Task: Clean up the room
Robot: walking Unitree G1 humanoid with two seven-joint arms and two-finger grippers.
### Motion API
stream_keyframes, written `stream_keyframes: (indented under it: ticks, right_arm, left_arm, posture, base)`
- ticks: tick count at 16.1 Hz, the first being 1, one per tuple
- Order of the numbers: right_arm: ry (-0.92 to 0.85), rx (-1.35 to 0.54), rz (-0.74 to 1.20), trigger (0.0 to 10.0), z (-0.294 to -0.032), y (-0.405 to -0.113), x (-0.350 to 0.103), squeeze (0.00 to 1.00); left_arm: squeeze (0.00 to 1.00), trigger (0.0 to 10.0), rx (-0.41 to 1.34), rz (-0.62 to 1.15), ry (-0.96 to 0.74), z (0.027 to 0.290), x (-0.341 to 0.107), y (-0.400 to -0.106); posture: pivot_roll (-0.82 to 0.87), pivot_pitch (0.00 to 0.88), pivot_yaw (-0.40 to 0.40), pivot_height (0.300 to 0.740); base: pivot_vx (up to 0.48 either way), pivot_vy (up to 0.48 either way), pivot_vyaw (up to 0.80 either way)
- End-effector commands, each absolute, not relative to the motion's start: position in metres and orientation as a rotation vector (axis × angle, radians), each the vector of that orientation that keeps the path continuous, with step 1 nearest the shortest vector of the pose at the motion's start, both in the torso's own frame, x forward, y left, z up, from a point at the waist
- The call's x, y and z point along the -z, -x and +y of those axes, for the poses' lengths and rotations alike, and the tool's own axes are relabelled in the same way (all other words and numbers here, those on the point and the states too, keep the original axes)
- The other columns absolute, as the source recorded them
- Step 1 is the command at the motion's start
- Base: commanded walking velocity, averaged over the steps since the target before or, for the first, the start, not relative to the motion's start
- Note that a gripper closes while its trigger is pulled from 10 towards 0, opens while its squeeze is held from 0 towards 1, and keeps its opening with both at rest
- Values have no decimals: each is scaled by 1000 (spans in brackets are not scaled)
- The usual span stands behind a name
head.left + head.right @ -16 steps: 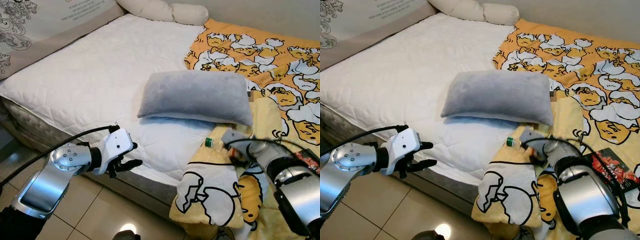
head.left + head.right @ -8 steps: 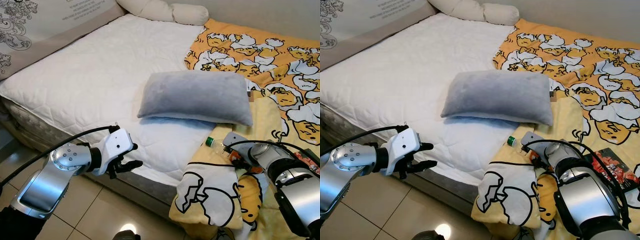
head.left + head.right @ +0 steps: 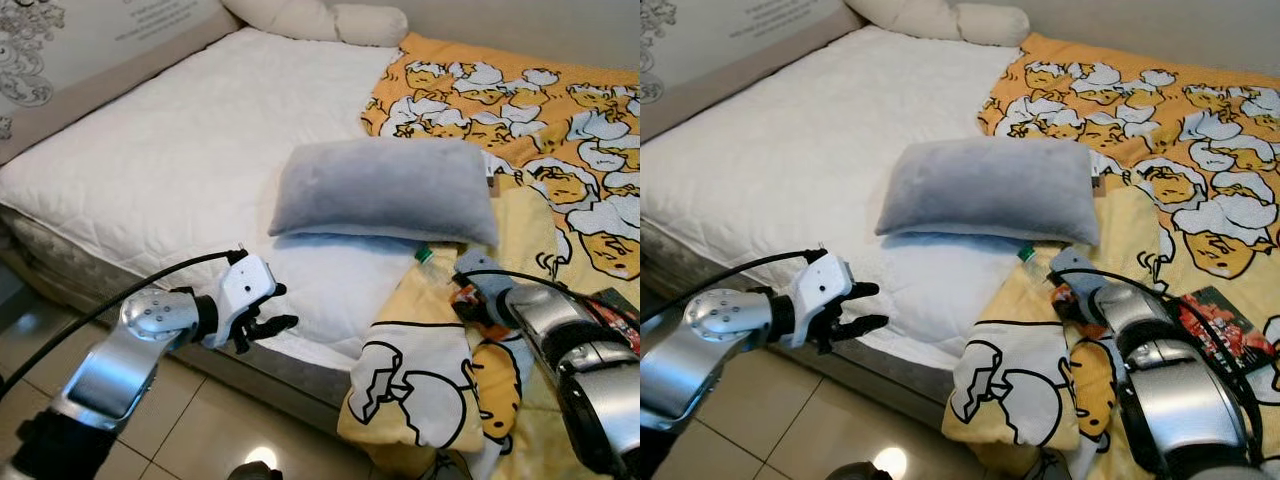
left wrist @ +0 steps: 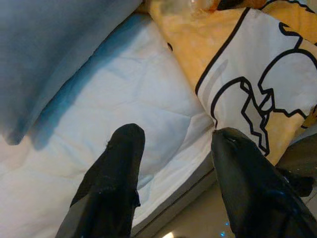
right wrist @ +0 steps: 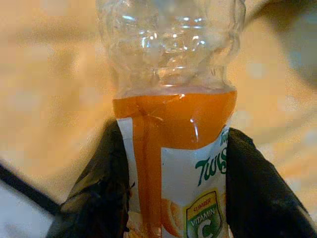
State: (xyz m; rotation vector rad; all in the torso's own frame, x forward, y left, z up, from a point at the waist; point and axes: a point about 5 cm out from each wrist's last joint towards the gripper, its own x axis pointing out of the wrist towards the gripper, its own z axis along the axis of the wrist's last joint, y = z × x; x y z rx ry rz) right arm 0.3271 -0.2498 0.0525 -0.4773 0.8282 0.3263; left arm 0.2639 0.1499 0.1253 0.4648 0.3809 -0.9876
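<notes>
1. Two claws are in your frame. The right claw [image 5: 171, 198], at lower right of the head views, is clamped on the bottle [image 5: 171, 114], one black finger [image 5: 96, 198] pressed on each side of its label.
2. The bottle (clear plastic, part full of orange drink, green cap) is held tilted over the yellow patterned blanket [image 3: 420, 360], just below the grey pillow [image 3: 385, 190] at centre frame.
3. Your left claw [image 3: 268, 308] hovers at lower left, fingers spread apart and holding nothing, beside the edge of the white mattress [image 3: 170, 160].
4. A dark book [image 3: 1220, 325] lies on the blanket at far right.
</notes>
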Motion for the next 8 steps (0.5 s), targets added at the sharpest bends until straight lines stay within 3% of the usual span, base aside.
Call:
stream_keyframes:
  ticks: [1,3,6,7,8]
  right_arm:
    - [356,-257,753,0,-256,-327,-57,0]
    - [277,-224,700,0,-258,-327,-60,0]
    - [63,-119,407,0,-253,-325,-84,0]
    - [-55,-19,209,10000,-247,-325,-106,0]
    - [-113,-9,138,10000,-238,-323,-116,0]
  left_arm:
    - [0,10000,949,350,-438,150,-127,-270]
    - [0,10000,918,336,-406,149,-127,-272]
    - [0,10000,762,291,-334,151,-125,-281]
    - [0,10000,655,253,-328,154,-124,-284]
    - [0,10000,607,227,-310,154,-124,-285]
  posture:
    - [-33,0,66,740]
    - [-52,0,84,740]
    - [-80,0,109,740]
    - [-92,0,120,740]
    - [-93,0,119,740]
  base:
    - [0,0,0]
    - [0,0,0]
    - [0,0,0]
    - [0,0,0]
    - [0,0,0]
